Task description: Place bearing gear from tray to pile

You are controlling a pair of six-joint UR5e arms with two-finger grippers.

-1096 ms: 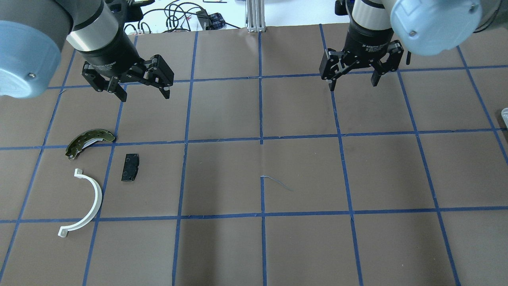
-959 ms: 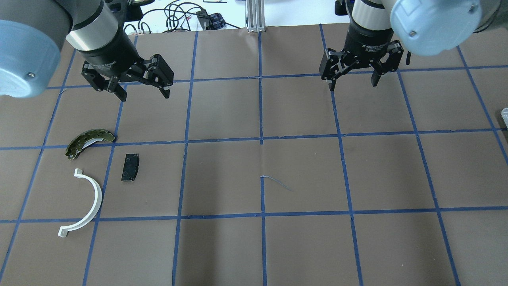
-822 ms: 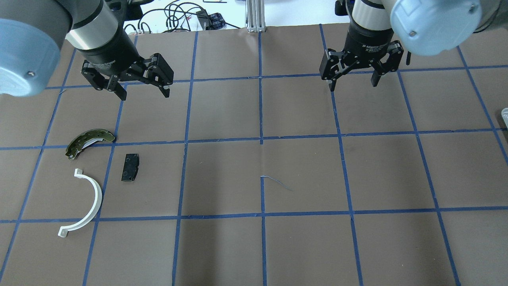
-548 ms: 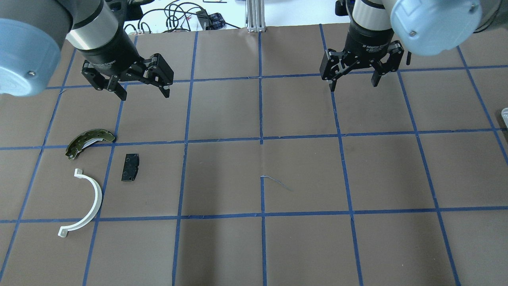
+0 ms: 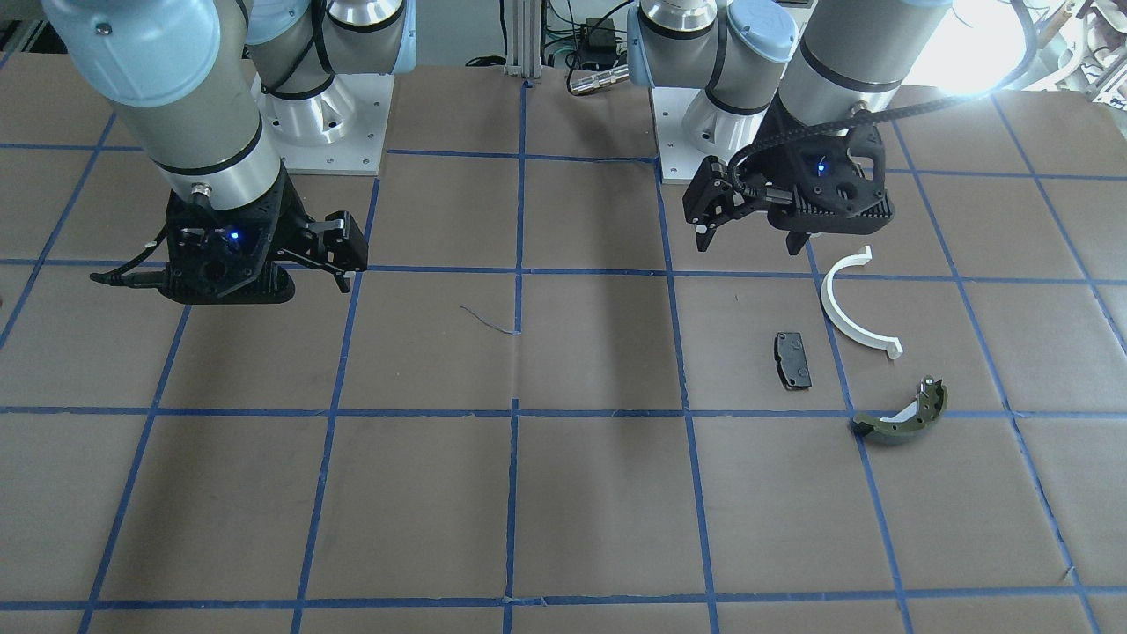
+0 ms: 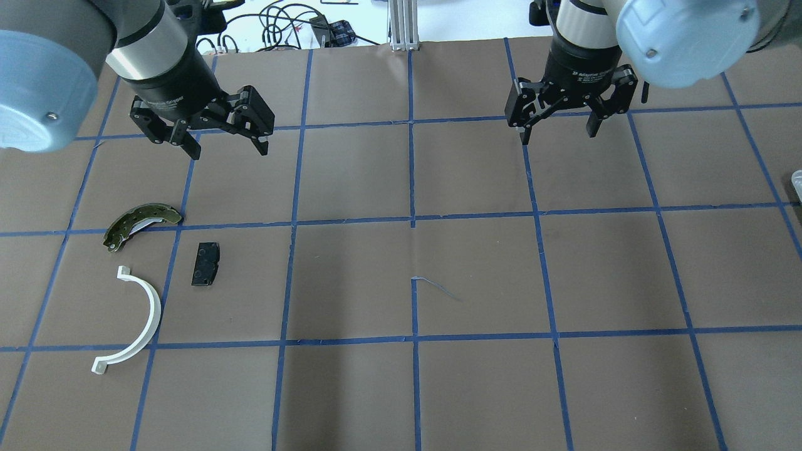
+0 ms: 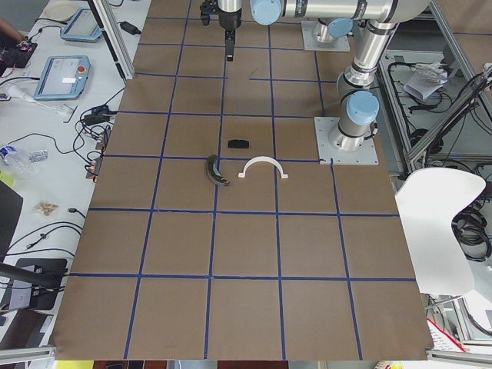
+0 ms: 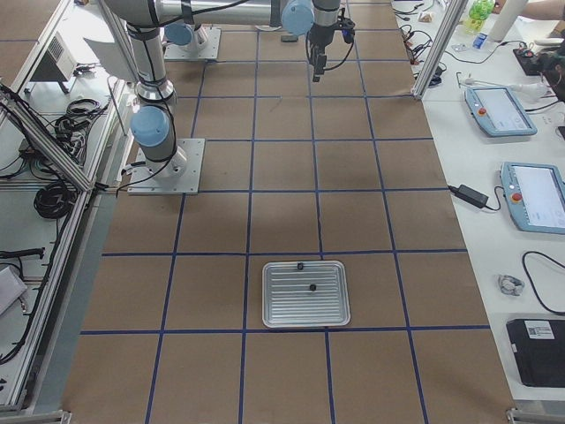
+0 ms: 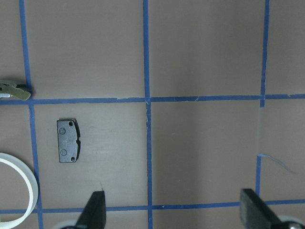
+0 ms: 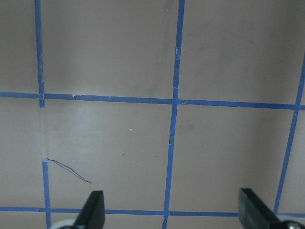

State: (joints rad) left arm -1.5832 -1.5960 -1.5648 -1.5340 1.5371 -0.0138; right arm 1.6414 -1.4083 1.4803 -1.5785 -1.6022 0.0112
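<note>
The pile lies on the table's left side: an olive-green brake shoe (image 6: 141,224), a flat black pad (image 6: 205,264) and a white half-ring (image 6: 135,322). The pad also shows in the left wrist view (image 9: 68,141). My left gripper (image 6: 229,152) hangs open and empty above the table, beyond the pile. My right gripper (image 6: 557,135) hangs open and empty over the far right side. A silver tray (image 8: 291,305) holds two small dark parts (image 8: 311,287); I cannot tell which one is the bearing gear. Only the tray's edge (image 6: 797,178) shows in the overhead view.
The brown table cover carries a blue tape grid. A loose thread (image 6: 435,287) lies near the middle. Cables and an aluminium post (image 6: 401,25) sit beyond the far edge. Both robot bases (image 5: 326,114) stand at the near side.
</note>
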